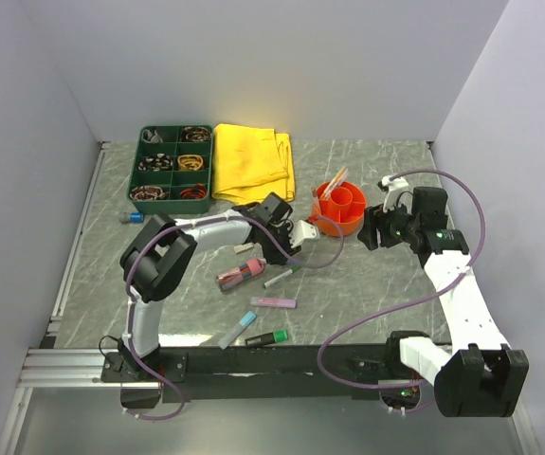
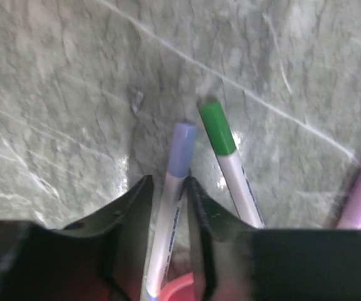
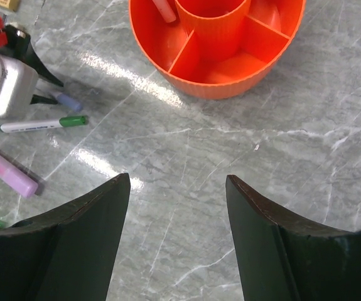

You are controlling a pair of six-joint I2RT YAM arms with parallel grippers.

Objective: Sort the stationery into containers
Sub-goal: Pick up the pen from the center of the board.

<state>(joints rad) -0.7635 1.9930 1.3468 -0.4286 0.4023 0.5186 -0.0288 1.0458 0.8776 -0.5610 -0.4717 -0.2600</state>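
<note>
The grey-green marbled table [image 1: 367, 284] fills the middle of the top view. At its upper left a folded yellow cloth [image 1: 251, 163] lies just beside the dark green tray [image 1: 175, 152], whose square compartments hold small coiled bits. Right of centre stands the orange pot [image 1: 338, 226], with a pink pen [image 1: 334, 180] leaning in one of its divided sections.

The left gripper [image 2: 167, 185] sits low at the centre of the table, just left of the pot. Its fingers are drawn in close on either side of a lilac-capped pen [image 2: 179, 153] and are still closing around the white barrel, with the cap sticking out past the tips. The right gripper [image 3: 177, 182] is spread wide with nothing between its fingers; it hangs over bare table just right of the pot.

The loose stationery lies below centre:
- a clear bottle-like case with a pink cap
- a lilac highlighter [image 1: 273, 302]
- a green-capped white pen [image 2: 221, 135], just beside the lilac-capped one
- a light-blue-capped pen [image 1: 237, 330] and a green-and-black marker [image 1: 266, 337], nearest the bottom edge
</note>
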